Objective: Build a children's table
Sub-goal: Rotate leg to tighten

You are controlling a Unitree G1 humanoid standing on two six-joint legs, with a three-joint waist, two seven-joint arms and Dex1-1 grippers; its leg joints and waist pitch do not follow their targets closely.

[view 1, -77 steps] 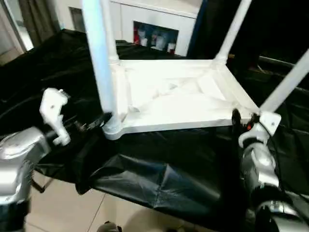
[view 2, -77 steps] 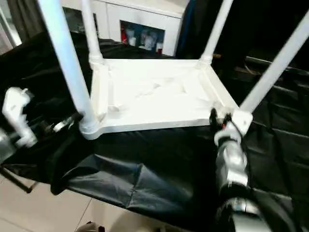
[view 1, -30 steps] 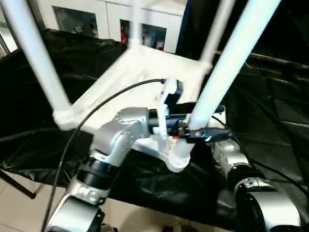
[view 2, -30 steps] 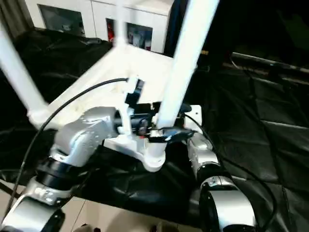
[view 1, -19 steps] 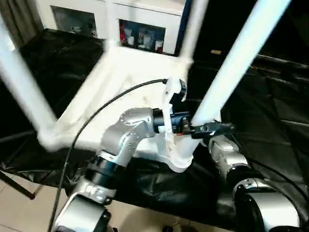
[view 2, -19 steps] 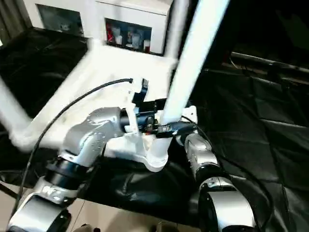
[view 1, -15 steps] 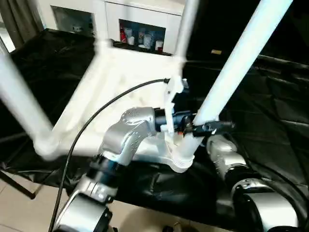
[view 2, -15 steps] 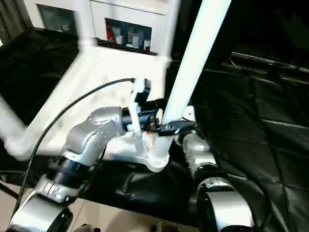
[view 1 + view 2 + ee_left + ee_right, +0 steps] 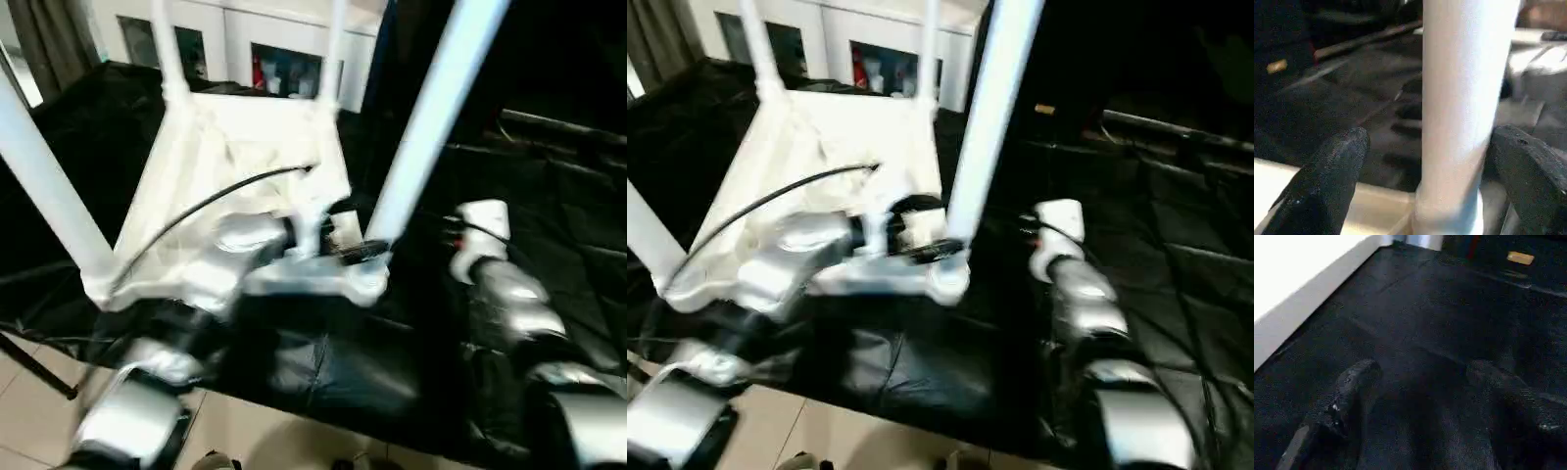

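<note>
In the head views the children's table (image 9: 245, 176) lies upside down on black cloth (image 9: 549, 196), legs up, the left pincer (image 9: 358, 250) at the near right leg (image 9: 431, 117). The left wrist view shows that pincer's fingers (image 9: 1327, 181) spread wide around the leg, apart from it. In the right wrist view the right pincer (image 9: 1425, 396) stands open and empty over the cloth, right of the tabletop's edge (image 9: 1298, 298).

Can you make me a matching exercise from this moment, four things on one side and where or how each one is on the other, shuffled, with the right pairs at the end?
Things:
1. left gripper
2. right gripper
3. tabletop
4. cabinet

States:
A. lying upside down on the black cloth, legs pointing up
B. open, with bare black cloth between its fingers
C. standing at the back behind the work, with glass doors
D. open, fingers on either side of the near leg

Pairs: 1-D, 2-B, 3-A, 4-C
</note>
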